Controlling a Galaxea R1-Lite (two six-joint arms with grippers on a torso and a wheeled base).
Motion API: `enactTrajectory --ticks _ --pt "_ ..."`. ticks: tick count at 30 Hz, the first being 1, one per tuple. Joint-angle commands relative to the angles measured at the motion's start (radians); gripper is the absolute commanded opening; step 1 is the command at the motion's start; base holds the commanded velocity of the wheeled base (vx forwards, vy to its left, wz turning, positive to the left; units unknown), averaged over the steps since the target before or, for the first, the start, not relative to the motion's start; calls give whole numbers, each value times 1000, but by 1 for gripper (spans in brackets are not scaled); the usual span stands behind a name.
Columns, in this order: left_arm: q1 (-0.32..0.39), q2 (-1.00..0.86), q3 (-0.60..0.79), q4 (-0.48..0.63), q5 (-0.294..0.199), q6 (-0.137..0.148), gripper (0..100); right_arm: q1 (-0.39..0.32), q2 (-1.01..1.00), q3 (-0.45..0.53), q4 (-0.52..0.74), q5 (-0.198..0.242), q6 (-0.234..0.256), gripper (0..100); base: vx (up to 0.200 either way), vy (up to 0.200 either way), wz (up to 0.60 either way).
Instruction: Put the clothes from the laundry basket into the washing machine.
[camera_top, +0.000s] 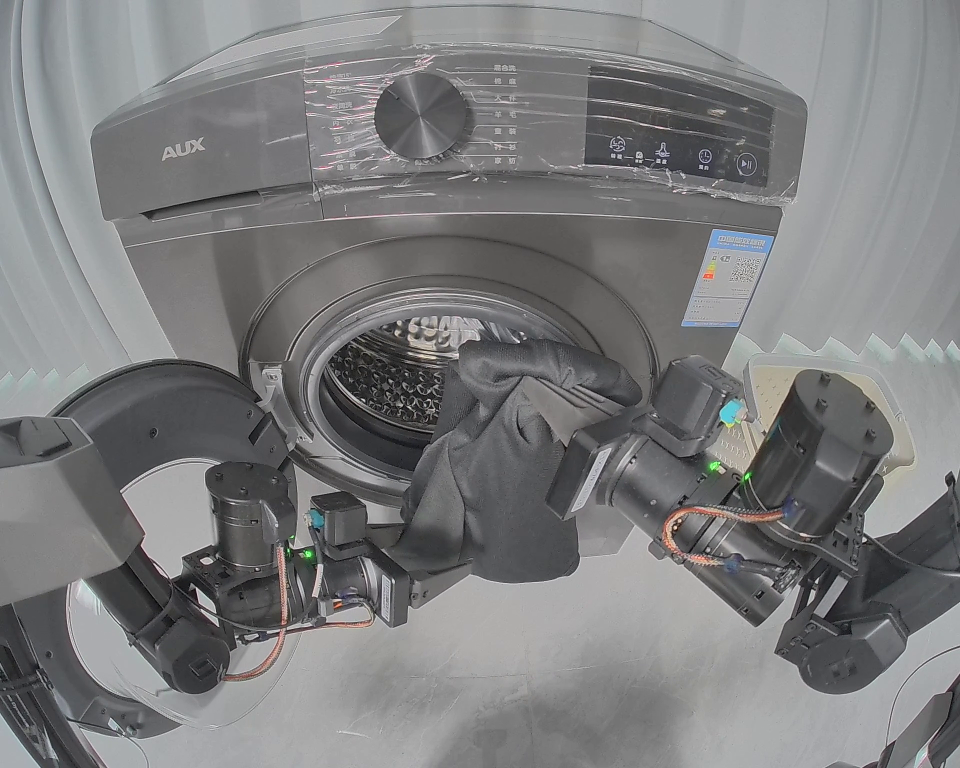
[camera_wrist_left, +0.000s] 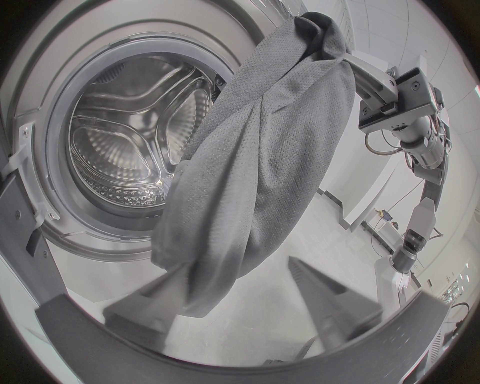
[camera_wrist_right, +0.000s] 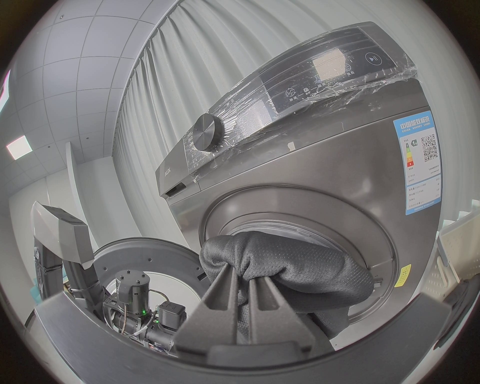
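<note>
The right fingers are pressed close together on the top fold of a dark grey cloth, which bulges over and around their tips. Just beyond those tips is the open mouth of the washer. The bunched top of the cloth is level with the upper half of the opening, towards its right side. From this grip the cloth hangs down in a twisted drape across the lower right part of the mouth, outside the drum. The left fingers sit below, spread wide apart and clamping nothing. The cloth's lower end covers the tip of one of them, though I cannot tell whether it touches. The other finger stands bare, with floor showing between it and the cloth. The left fingers point forward and slightly down, below the right fingers, with the length of the cloth between the two pairs. The washer's door is swung fully open on the far side of the left fingers from the cloth. A white perforated basket stands behind the right fingers, beside the washer's right edge. High above both pairs are the dial and a blue label.
</note>
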Motion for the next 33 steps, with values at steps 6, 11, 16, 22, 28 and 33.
enactTrajectory --ticks 6,11,16,22,28,33 --pt "-1 17 32 -61 1 -2 0 -3 2 -1 -1 0 0 0 0 0 0" --pt "-1 55 33 -110 -1 -13 0 -3 1 0 -1 -1 0 0 0 0 0" --pt "-1 93 47 -181 1 -19 0 -3 -1 0 -1 -1 0 0 0 0 0" --pt "-1 96 43 -192 2 -25 100 -3 -1 0 -5 -1 0 0 0 0 0" --pt "-1 99 35 -193 11 -29 100 0 1 0 -14 -1 -2 0 0 0 0" --pt "-1 122 32 -232 13 -31 100 1 -1 2 -14 -1 -2 0 0 0 0"
